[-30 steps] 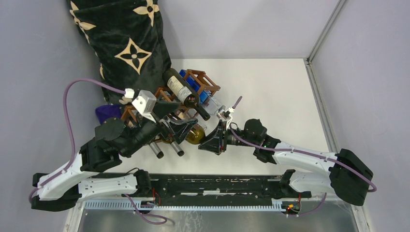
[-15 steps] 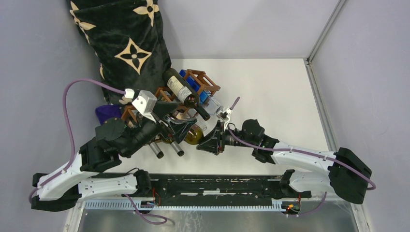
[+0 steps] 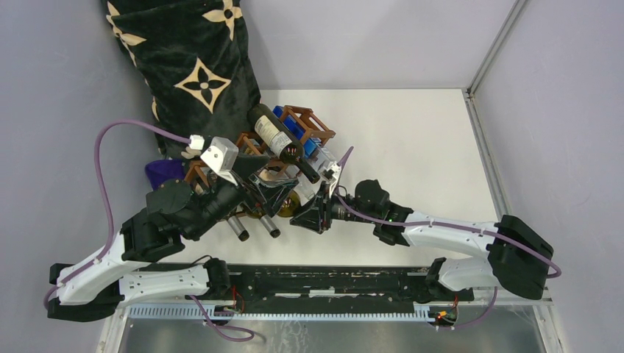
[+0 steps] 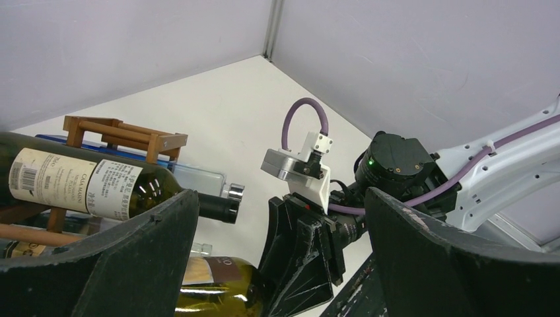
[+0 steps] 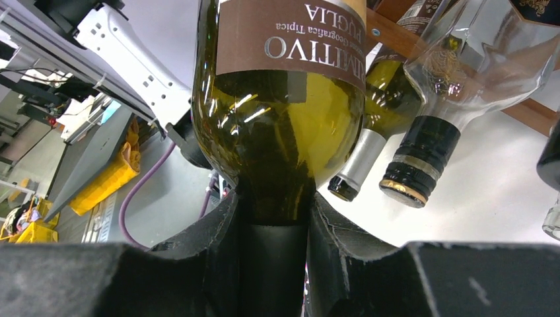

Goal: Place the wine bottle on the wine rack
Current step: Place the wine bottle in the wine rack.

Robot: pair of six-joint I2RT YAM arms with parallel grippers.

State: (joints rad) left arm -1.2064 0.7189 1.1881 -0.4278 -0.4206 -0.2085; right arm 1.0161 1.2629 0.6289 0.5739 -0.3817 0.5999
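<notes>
r claw (image 5: 274,228) clamped tight on neck of bottle (image 5: 277,99), body sticking out ahead of it. rack (image 3: 305,118) just beyond, w/ other bottles (image 3: 283,140) on it. l claw (image 3: 271,193) wide open, holds nothing, just above bottle's body, facing r claw. white table (image 3: 412,147) under both; grey walls (image 3: 383,37), black patterned cloth (image 3: 184,59) beyond l claw.

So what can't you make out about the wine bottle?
Top view: left claw covers most of the wine bottle; whether it touches the wine rack is hidden.
Right wrist: label cut off by top edge; cap hidden inside right claw.
Left wrist: claw finger hides the rack's lower cells.
</notes>
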